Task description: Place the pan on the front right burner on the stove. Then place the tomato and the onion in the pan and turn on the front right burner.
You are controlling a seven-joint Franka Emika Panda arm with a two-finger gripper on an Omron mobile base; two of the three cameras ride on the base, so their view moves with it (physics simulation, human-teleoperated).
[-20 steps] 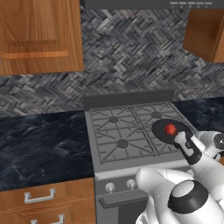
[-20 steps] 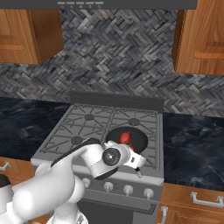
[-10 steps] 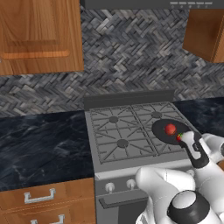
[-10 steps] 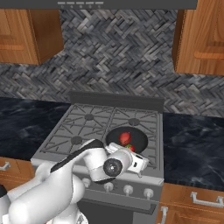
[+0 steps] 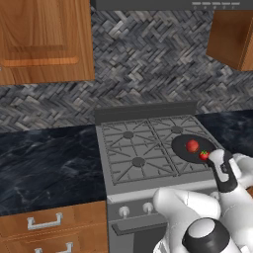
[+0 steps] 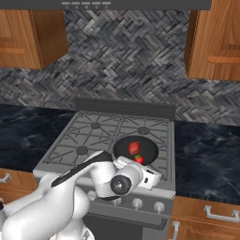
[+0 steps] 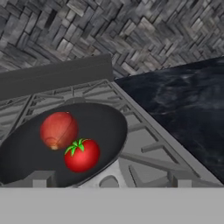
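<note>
While the pan [image 7: 61, 144] sits on the stove [image 5: 143, 153], over its front right burner, both vegetables already lie inside it. The onion [image 7: 59, 130], dull red-brown, rests toward the pan's back half, and the tomato [image 7: 82, 155], bright red with its green stem top up, lies just beside it, nearer the pan's front rim; in the hand view the two look as if they touch. From the left base view the pan [image 5: 193, 147] shows as a dark disc at the stove's front right corner, with the onion [image 5: 192, 145] in its middle and the tomato [image 5: 204, 155] at the rim closest to the arm. The right base view gives the same: pan [image 6: 136, 150], onion [image 6: 134, 148], tomato [image 6: 139, 159].

The pincer hangs just in front of the pan's near rim, low by the stove's front edge, its two fingers spread as wide as they go and nothing between them. Dark marbled counter [image 7: 183, 109] runs beside the pan on the stove's right. White knobs [image 6: 137, 203] line the stove's front below the pan.
</note>
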